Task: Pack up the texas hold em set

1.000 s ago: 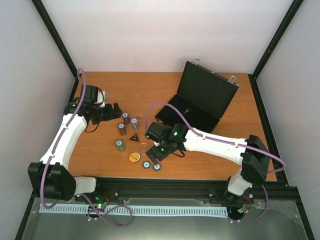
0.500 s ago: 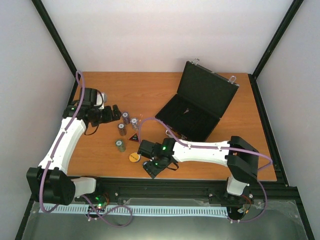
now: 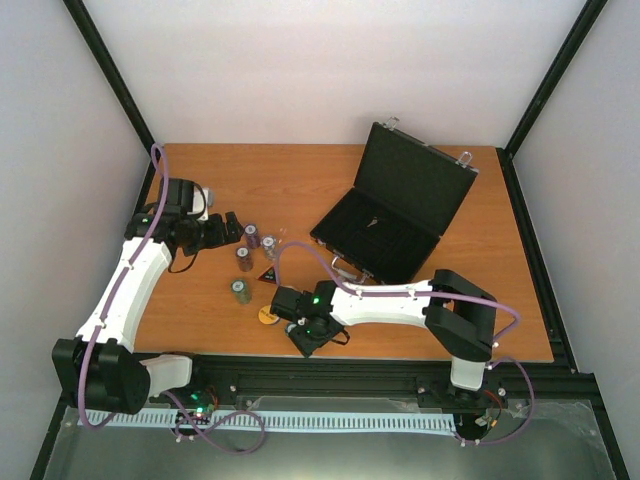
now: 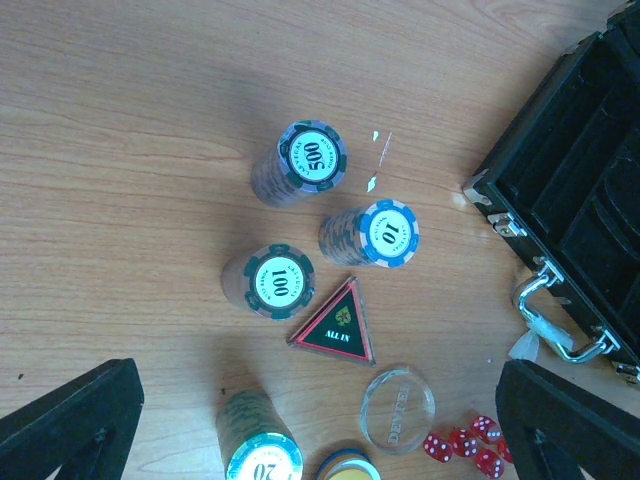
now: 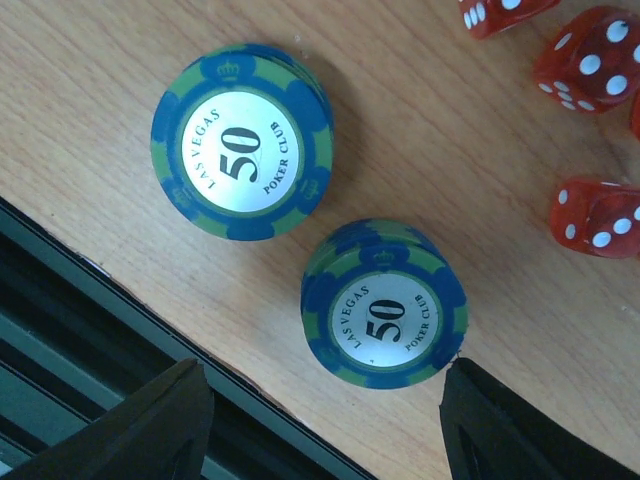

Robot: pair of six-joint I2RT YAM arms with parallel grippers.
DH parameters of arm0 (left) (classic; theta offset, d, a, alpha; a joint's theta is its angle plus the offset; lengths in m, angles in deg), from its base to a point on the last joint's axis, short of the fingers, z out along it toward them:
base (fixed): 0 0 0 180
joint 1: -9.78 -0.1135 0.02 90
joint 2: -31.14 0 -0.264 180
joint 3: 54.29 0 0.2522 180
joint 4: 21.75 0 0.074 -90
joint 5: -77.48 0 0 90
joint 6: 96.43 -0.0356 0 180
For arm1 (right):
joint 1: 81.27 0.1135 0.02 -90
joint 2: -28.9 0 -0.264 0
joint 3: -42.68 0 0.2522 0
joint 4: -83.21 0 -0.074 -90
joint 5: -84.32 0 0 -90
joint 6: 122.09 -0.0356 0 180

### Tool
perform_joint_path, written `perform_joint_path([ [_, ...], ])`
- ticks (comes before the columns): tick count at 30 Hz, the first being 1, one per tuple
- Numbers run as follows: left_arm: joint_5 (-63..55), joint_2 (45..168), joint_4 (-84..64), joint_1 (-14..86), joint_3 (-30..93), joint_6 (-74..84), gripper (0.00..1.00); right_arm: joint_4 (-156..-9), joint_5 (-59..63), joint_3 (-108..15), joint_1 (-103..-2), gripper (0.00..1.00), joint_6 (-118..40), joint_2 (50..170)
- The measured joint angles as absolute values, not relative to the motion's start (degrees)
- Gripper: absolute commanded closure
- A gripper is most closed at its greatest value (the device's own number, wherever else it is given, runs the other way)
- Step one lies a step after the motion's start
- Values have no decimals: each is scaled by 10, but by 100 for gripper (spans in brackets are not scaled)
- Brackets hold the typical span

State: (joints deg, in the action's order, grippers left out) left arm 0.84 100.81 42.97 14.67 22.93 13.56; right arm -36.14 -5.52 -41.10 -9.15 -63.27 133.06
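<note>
Wooden desk fills the cell floor. Black case sits at its far right, open, lid propped up towards the back wall, silver handle on the near edge; nothing of the loose set shows inside it. Left arm reaches over the desk's left side, left gripper just left of the chip cluster, jaws released and spread wide, nothing between them. Right arm folds back low along the near edge, right gripper pointing down near the front rail, jaws parted and not clamped on anything. One 50 stack lies between its fingertips, the right fingertip close to it and the left one apart from it; second 50 stack just beside, both upright near the desk's front edge. Four more upright chip stacks left of the case: 500 stack, 10 stack, 100 stack, close together but apart, and 20 stack nearer the front. Clear dealer disc flat on the desk, near the orange disc. Red-black ALL IN triangle flat, between the 100 stack and the clear disc. Red dice clustered just beside the clear disc, loose on the desk.
</note>
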Motion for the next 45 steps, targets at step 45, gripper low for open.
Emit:
perform_joint_path([
  [45,10,1011,426,147,218,135,0,-391,-43,-411,-128,62,-617,1370],
])
